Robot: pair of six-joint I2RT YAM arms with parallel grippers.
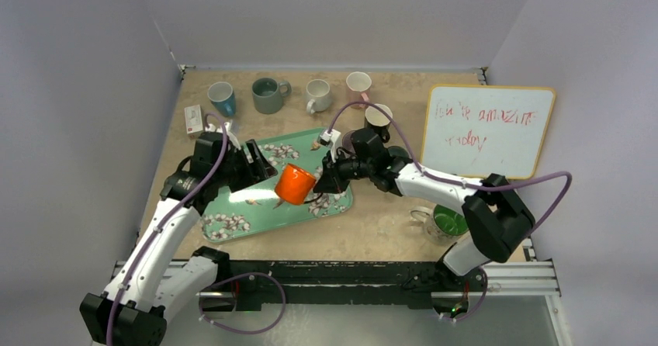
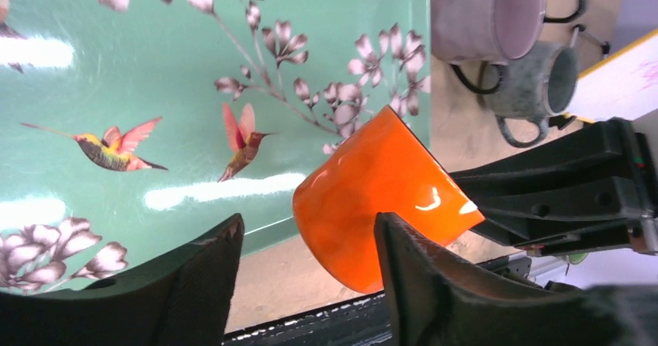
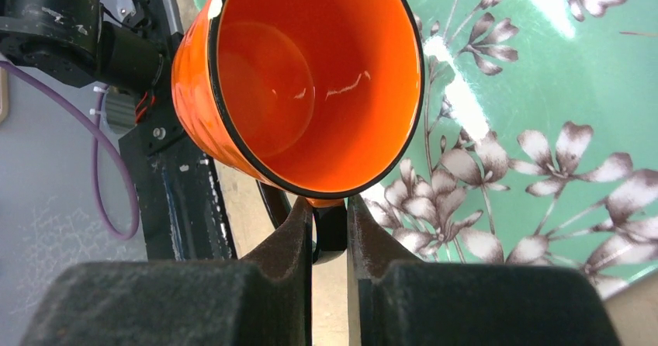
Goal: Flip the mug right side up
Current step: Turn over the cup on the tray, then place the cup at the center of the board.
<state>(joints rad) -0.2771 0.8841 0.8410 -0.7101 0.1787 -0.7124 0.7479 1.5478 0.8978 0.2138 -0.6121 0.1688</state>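
An orange mug [image 1: 296, 184] hangs tilted on its side over a teal flowered tray [image 1: 225, 208]. My right gripper [image 1: 324, 183] is shut on the mug's black handle [image 3: 332, 236], and the mug's open mouth [image 3: 303, 82] faces that wrist camera. My left gripper [image 1: 266, 167] stands open just left of the mug. In the left wrist view one finger [image 2: 411, 268] lies close beside the mug's rounded base [image 2: 380, 198], while the other finger [image 2: 209, 257] stays clear of it. The tray [image 2: 155, 90] lies beneath.
Several mugs stand along the back: blue [image 1: 222, 98], grey-green [image 1: 268, 95], white [image 1: 318, 95], pink [image 1: 358, 84]. Another mug [image 1: 378, 116] sits behind the right arm. A whiteboard [image 1: 487, 129] lies at right, a green glass cup [image 1: 446, 222] near the right base, and a small box [image 1: 193, 118] at left.
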